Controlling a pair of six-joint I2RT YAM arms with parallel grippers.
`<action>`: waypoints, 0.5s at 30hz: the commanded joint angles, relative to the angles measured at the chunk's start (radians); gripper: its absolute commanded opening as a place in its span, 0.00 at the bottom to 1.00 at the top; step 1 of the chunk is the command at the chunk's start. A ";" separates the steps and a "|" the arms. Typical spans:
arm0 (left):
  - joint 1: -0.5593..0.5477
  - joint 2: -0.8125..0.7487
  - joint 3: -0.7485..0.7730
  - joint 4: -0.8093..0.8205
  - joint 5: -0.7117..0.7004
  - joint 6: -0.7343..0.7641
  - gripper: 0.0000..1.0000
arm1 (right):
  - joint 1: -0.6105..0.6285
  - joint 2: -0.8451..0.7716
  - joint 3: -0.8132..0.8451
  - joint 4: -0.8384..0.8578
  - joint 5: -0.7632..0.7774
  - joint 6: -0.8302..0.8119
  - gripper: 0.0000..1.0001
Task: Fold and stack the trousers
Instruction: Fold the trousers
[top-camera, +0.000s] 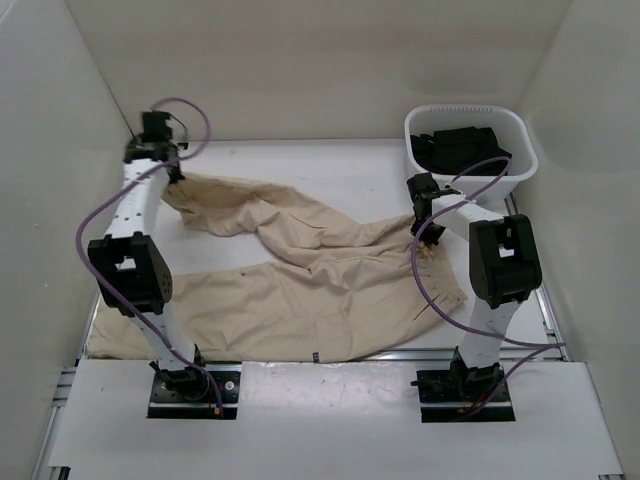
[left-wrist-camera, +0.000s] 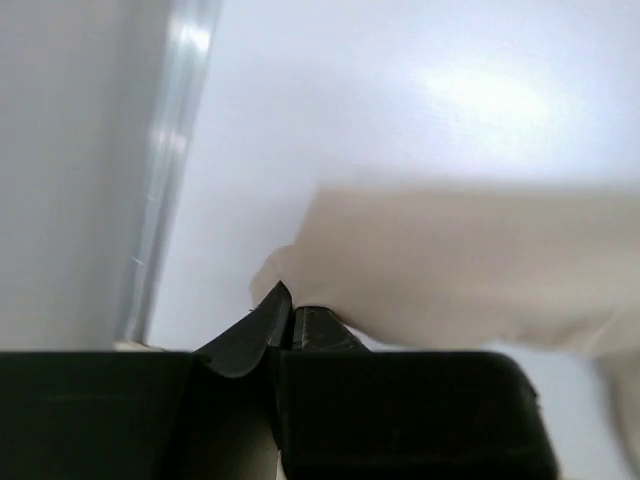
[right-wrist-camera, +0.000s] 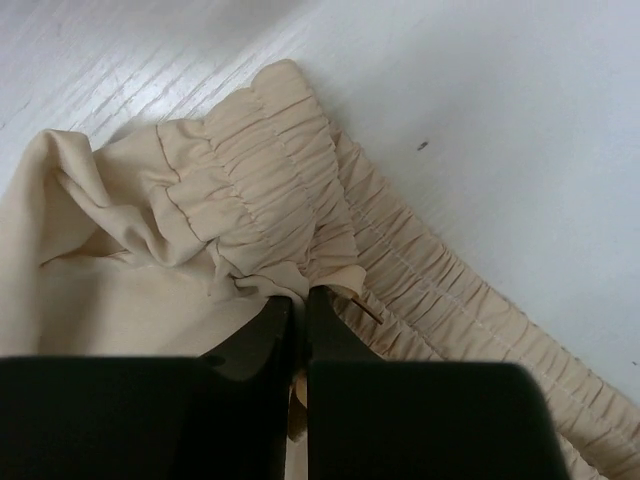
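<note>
The beige trousers (top-camera: 300, 270) lie spread on the white table, one leg along the front edge, the other running to the back left, waistband at the right. My left gripper (top-camera: 172, 172) is shut on the far leg's hem (left-wrist-camera: 440, 260) at the back left. My right gripper (top-camera: 420, 222) is shut on the gathered elastic waistband (right-wrist-camera: 270, 200), with fabric pinched between its fingers (right-wrist-camera: 330, 330). A small dark tag (top-camera: 315, 357) shows at the trousers' front edge.
A white basket (top-camera: 520, 150) holding black garments (top-camera: 460, 145) stands at the back right. White walls close in the left, back and right sides. The arm bases (top-camera: 185, 385) sit on the near rail. A purple cable (top-camera: 440, 300) hangs over the waistband.
</note>
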 joint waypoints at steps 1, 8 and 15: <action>0.157 -0.050 0.191 -0.101 0.081 -0.003 0.14 | -0.003 0.015 0.030 -0.047 0.090 0.043 0.00; 0.314 -0.061 0.247 -0.144 0.120 -0.003 0.14 | -0.003 -0.300 -0.193 -0.082 0.185 0.043 0.00; 0.323 -0.202 -0.029 -0.144 0.155 -0.003 0.14 | -0.021 -0.505 -0.345 -0.160 0.095 0.026 0.72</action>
